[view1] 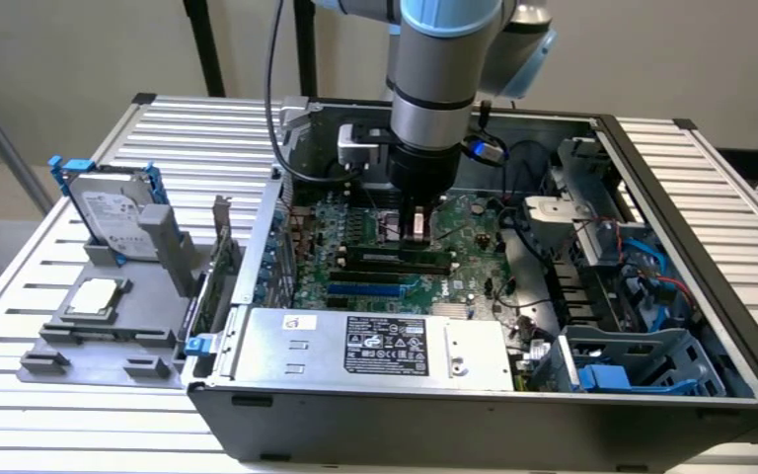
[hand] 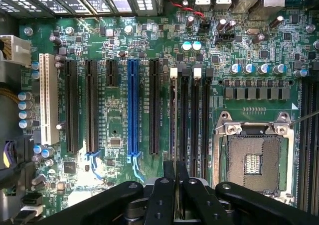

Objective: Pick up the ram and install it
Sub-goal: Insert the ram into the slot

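Observation:
My gripper [view1: 416,235] reaches down into the open computer case [view1: 734,296], just above the motherboard [view1: 352,212]. In the wrist view its fingers [hand: 164,195] are pressed together on the ram [hand: 174,135]. The ram is seen edge-on as a thin strip running away from the fingertips. It lies along the outermost of several black memory slots [hand: 194,120], between the white latch [hand: 173,71] and my gripper [hand: 175,172]. Whether the ram sits in the slot or just above it, I cannot tell.
Beside the memory slots are a bare CPU socket [hand: 253,160], a blue expansion slot [hand: 132,105] and black ones. The power supply [view1: 379,346] fills the case front and cables [view1: 643,276] run along the exterior view's right. Outside, a grey holder [view1: 103,331] carries a hard drive [view1: 106,212].

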You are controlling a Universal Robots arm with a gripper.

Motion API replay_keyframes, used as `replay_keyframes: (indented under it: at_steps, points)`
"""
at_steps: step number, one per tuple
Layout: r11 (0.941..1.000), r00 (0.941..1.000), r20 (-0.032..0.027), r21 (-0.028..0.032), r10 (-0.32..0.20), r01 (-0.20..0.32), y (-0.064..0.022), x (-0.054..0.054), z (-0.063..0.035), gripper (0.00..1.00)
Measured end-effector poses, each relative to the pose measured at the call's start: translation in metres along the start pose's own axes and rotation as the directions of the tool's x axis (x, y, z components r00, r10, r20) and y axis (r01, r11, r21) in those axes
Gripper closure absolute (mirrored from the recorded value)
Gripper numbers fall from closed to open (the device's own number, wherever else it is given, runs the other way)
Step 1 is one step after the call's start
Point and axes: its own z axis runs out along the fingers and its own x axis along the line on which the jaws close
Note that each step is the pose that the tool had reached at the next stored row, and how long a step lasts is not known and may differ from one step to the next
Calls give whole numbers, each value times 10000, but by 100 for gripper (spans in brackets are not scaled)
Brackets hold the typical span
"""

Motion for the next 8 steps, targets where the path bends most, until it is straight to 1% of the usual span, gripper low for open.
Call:
replay_keyframes:
  at_steps: [8]
  points:
    - [10000,10000,-6,1,-31,31,0,-2,10,87]
